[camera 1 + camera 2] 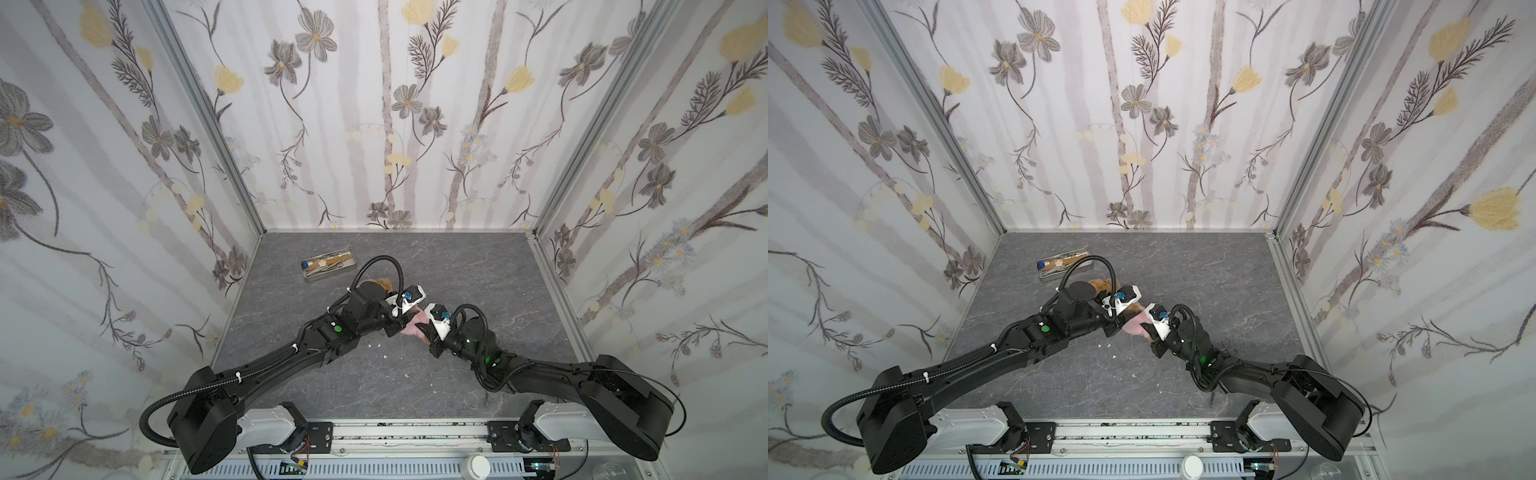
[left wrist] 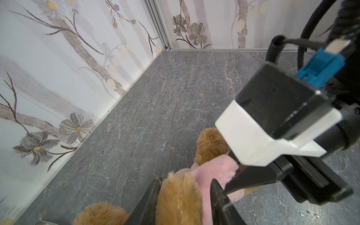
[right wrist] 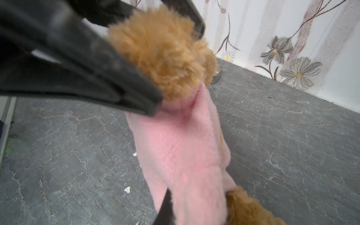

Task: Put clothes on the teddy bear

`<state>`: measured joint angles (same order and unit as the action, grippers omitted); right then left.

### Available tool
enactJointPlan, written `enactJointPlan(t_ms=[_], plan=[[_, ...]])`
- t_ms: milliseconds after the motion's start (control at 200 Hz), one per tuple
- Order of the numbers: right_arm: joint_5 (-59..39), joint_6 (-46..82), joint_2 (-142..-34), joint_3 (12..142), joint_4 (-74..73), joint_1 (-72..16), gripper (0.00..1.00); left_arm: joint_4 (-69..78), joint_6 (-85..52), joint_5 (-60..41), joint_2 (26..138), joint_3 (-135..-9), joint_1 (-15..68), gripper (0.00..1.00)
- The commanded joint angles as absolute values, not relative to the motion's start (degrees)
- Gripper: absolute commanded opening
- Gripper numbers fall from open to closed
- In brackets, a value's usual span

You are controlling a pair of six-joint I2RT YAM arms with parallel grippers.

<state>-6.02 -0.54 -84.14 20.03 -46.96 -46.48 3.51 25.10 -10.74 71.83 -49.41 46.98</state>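
The teddy bear [image 1: 380, 285] is held up mid-table, mostly hidden under my left wrist in both top views; only golden-brown fur [image 1: 1103, 285] shows. A fluffy pink shirt [image 1: 414, 326] hangs between the two grippers. In the left wrist view my left gripper [image 2: 183, 194] is closing on a brown furry limb [image 2: 178, 198] of the bear, with pink shirt fabric [image 2: 214, 171] against one finger. My right gripper [image 3: 194, 204] is shut on the pink shirt [image 3: 181, 148], which hides most of its jaws. Another brown limb [image 3: 249, 208] shows beside it.
A metal tray [image 1: 330, 264] of small tools sits behind the bear towards the back left. Small white scraps [image 1: 386, 357] lie on the grey marbled table [image 1: 478, 270]. Patterned walls close the left, back and right sides.
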Motion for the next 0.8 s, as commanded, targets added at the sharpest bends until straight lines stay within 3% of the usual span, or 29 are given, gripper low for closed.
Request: enactJointPlan(t_ms=[0, 190, 370, 520, 585, 620, 669, 724, 794], plan=[[-5.7, -1.2, -84.6, 20.2, -50.3, -46.6, 0.0, 4.6, 24.9, -10.6, 71.9, -50.6, 46.9, 0.27], [-4.1, -1.2, -85.6, 19.8, -50.1, -46.6, 0.0, 4.8, 21.3, -12.3, 71.4, -51.8, 46.9, 0.0], [-3.2, -1.0, -85.0, 19.5, -50.1, -46.5, 0.04, 5.1, 17.1, -14.5, 70.6, -51.5, 46.8, 0.0], [-3.1, -1.1, -83.9, 20.0, -48.5, -46.6, 0.36, 6.0, 10.4, -14.7, 71.0, -51.3, 46.6, 0.0], [-3.4, -1.5, -82.3, 19.8, -48.1, -46.6, 0.4, 6.6, 7.7, -14.8, 71.0, -50.6, 46.7, 0.0], [-3.8, -1.8, -81.6, 19.7, -48.3, -46.6, 0.36, 6.7, 7.0, -14.8, 70.8, -50.1, 46.8, 0.0], [-4.1, -2.1, -81.0, 19.8, -48.0, -46.6, 0.16, 6.7, 7.4, -15.1, 70.5, -49.4, 46.9, 0.0], [-4.2, -2.1, -81.3, 20.1, -47.6, -46.6, 0.02, 6.8, 8.7, -14.3, 69.5, -48.5, 46.9, 0.0], [-4.5, -2.2, -82.0, 19.8, -47.8, -46.6, 0.0, 6.7, 11.8, -12.3, 68.1, -47.2, 46.9, 0.24]])
